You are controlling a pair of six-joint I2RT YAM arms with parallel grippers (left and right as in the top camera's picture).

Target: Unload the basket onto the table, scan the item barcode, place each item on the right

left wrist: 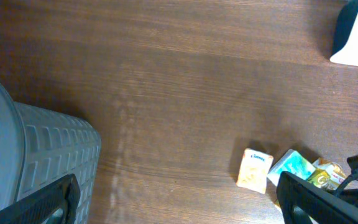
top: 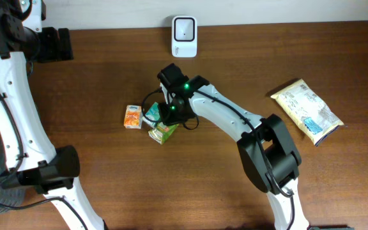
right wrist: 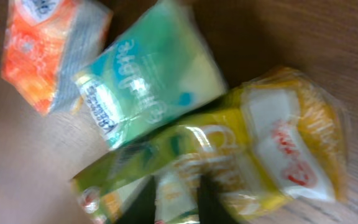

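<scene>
Straddling a blurred yellow-green packet (right wrist: 229, 155), the right hand (right wrist: 171, 202) hid whether it gripped. The left hand (left wrist: 180, 202) gaped empty beside a cut-off basket (left wrist: 48, 149).

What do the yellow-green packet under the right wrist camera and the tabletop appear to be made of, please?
The yellow-green packet looks like thin glossy plastic film: it is crinkled and carries bright highlights. The tabletop looks like dark brown wood or wood-look laminate, with fine grain and a soft sheen; I cannot tell which.
</scene>
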